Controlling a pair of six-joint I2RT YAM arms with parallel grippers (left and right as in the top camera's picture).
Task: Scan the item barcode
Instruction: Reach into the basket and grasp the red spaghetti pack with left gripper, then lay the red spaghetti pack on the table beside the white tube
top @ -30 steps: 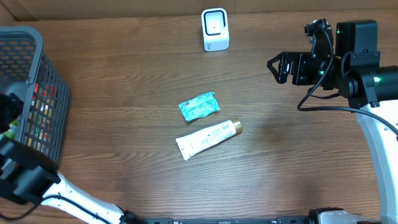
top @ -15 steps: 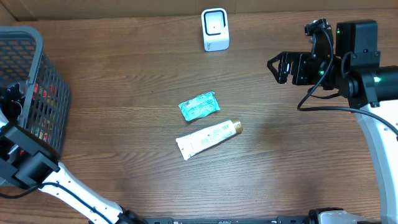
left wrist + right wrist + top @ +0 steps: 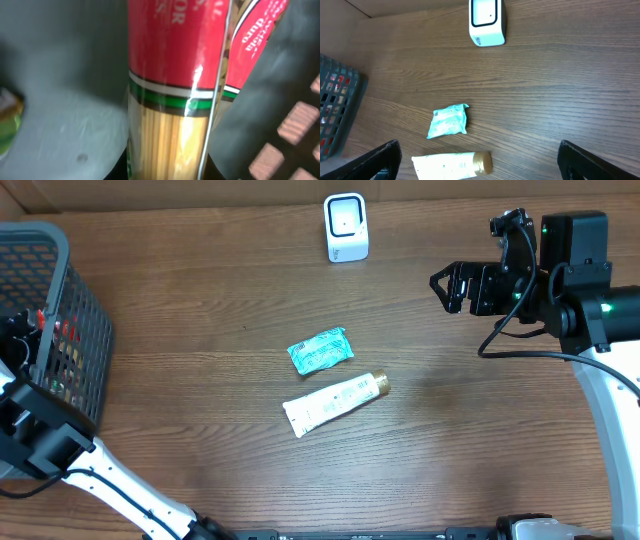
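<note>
While the left gripper [image 3: 18, 345] sits inside the basket [image 3: 62, 252], jaws apparently pinched on the spaghetti packet [image 3: 170, 75] — the item to scan — and the right gripper [image 3: 445, 288] hangs wide open above the tabletop [image 3: 200, 390], the pick is in hand; next it needs lifting clear toward the scanner [image 3: 346, 227], barcode facing it.

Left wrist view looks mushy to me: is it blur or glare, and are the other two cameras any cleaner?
Left wrist: both; the pasta packet fills the frame too close to focus, with a white glare streak down its wrapper, and the basket mesh is soft. Overhead: sharp, evenly lit. Right wrist: sharp; the scanner and teal packet read clearly.
</note>
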